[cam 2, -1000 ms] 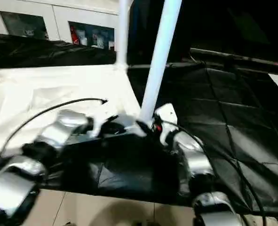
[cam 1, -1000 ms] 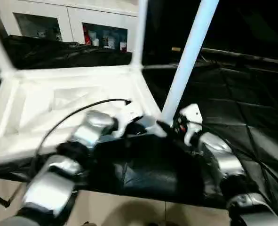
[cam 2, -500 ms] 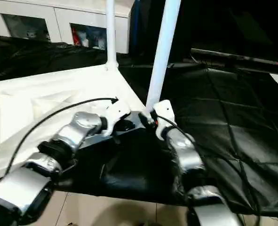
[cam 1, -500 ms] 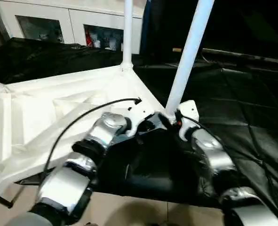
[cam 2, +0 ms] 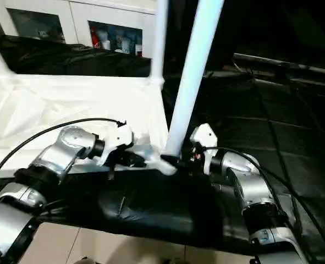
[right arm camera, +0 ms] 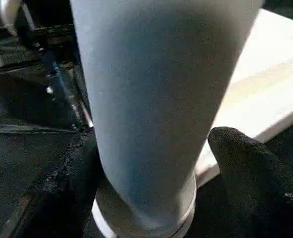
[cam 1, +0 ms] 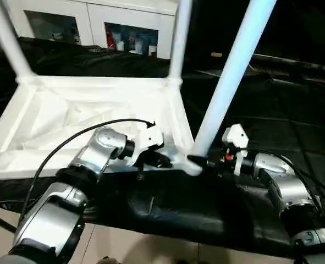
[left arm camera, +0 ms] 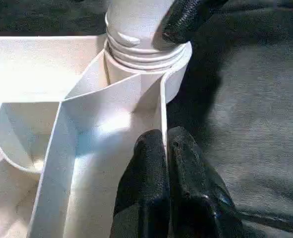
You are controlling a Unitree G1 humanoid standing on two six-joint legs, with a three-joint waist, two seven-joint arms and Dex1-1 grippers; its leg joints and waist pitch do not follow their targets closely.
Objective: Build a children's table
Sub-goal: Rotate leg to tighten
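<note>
Table top (cam 1: 85,118) lies upside down on the black-draped bench (cam 1: 294,110), ribbed underside up. Three legs stand in corner sockets: two far ones and the near leg (cam 1: 228,82) at the near right corner socket (left arm camera: 151,59), where thread rings on the leg's base are still exposed above the socket rim

Right hand (cam 1: 205,160): fingers apart, one either side of the near leg's base, just above the socket; one fingertip (left arm camera: 186,17) touches the leg. Whether it grips, cannot tell

Left hand (left arm camera: 166,163): fingers together, nipped on the thin edge wall of the top just beside the same socket

Key relation: leg's long axis runs up from the socket, leaning slightly right; right hand is the nearer, reaching in from the right, level, across that axis. Judgement: leg not fully seated; next move likely a twist about the axis, left hand bracing the top
</note>
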